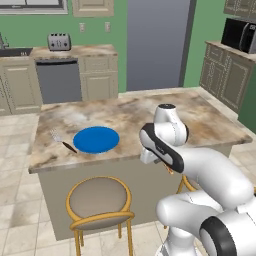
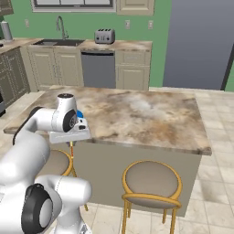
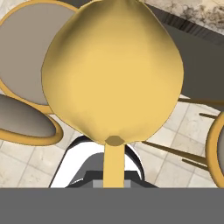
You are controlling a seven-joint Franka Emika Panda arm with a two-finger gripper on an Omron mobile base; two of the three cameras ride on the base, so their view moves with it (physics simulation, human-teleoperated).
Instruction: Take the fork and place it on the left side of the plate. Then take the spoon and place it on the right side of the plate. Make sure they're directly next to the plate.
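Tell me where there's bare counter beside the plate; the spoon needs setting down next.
The flat round bright blue plate has open marbled island countertop on its right, running to the far edge. Its left is crowded: the silver-headed, black-handled fork lies there. The end effector holds the yellow-bowled, orange-handled spoon off the counter's front edge, above the stools.

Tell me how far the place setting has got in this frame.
Done: the fork lies on the counter right beside the plate, on its left. In hand: the gripper is shut on the spoon, hanging above the stools, off the counter. Left: laying the spoon directly right of the plate.
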